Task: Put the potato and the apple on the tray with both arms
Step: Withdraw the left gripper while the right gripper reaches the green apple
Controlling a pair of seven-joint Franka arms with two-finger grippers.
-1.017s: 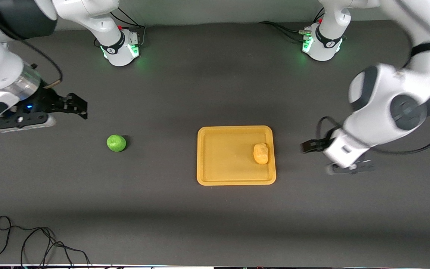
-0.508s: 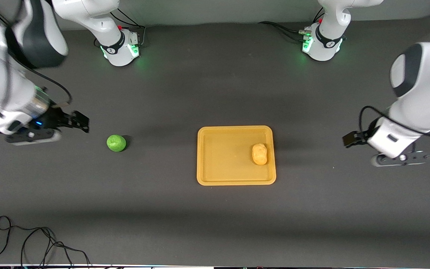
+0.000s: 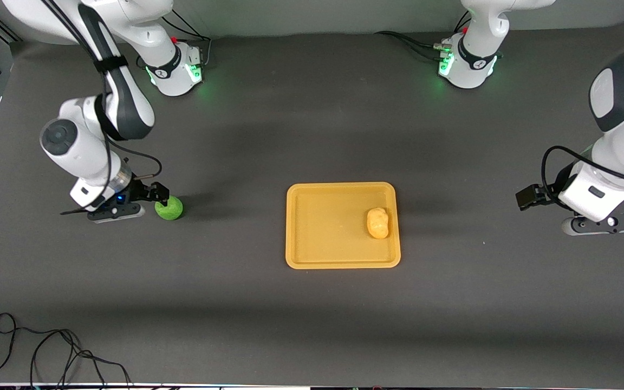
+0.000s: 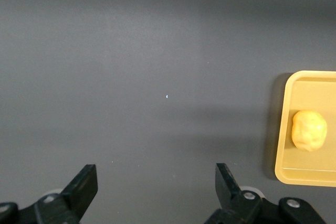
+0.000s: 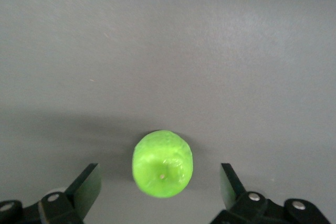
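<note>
Since the earlier frame, the right gripper point(image 3: 159, 196) has descended to the apple point(image 3: 169, 208), well apart from the tray point(image 3: 301, 227) holding the potato point(image 3: 378, 222); a loose cable point(image 3: 46, 352) lies nearer the camera. Left gripper point(image 3: 528, 196) has withdrawn. Left wrist view: fingers point(image 4: 84, 184) spread, potato point(image 4: 309, 130) on tray point(image 4: 294, 169). Right wrist view: apple point(image 5: 162, 163) between spread fingers point(image 5: 89, 182), untouched.

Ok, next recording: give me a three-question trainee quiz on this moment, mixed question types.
1. True or false: the lumpy yellow-orange toy potato lies on the flat orange-yellow plastic tray.
2. Which gripper has the small round green apple between its open fingers? A) left gripper B) right gripper
3. Fill in: the apple rests on the dark ____, toward the right arm's end.

Key:
1. True; it sits by the tray's rim toward the left arm's end.
2. B; the right wrist view shows the apple between open fingers, not yet gripped. The left gripper is open over bare table.
3. table
</note>
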